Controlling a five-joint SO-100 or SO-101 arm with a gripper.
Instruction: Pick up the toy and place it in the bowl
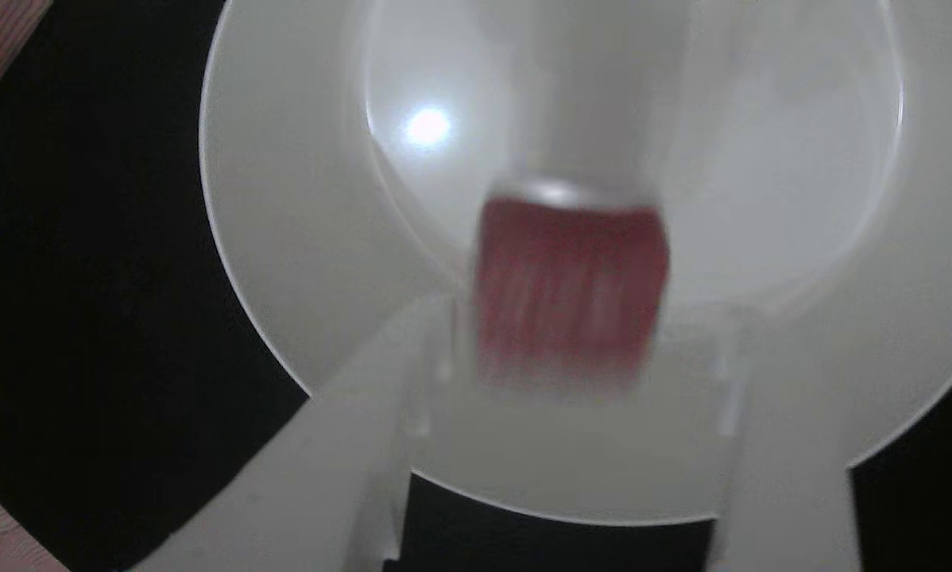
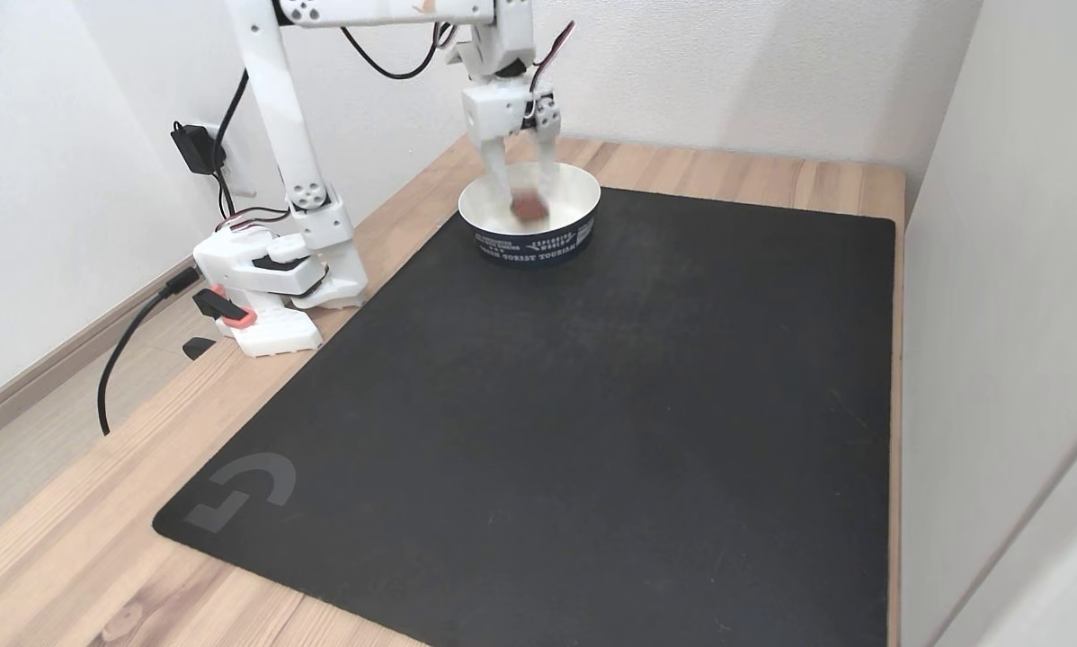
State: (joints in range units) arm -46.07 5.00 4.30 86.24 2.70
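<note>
1 red toy (image 2: 529, 207) is inside the white bowl (image 2: 567, 186), a blurry smear between the 2 fingers of the claw (image 2: 522, 183); the fingers are spread apart, but I cannot tell if they touch the toy. The bowl sits at the far edge of the black mat (image 2: 592, 404) on the worktop (image 2: 71, 539), with lots of open mat in front. In the other view the toy (image 1: 570, 290) is fuzzy, and the bowl (image 1: 285, 238) is cut off at the top.

Black mat (image 2: 574, 404) on wood table (image 2: 71, 557) (wall adapter (image 2: 195, 148)).

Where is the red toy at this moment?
In the fixed view the toy is inside the bowl, just below the gripper, at the mat's far edge.
</note>
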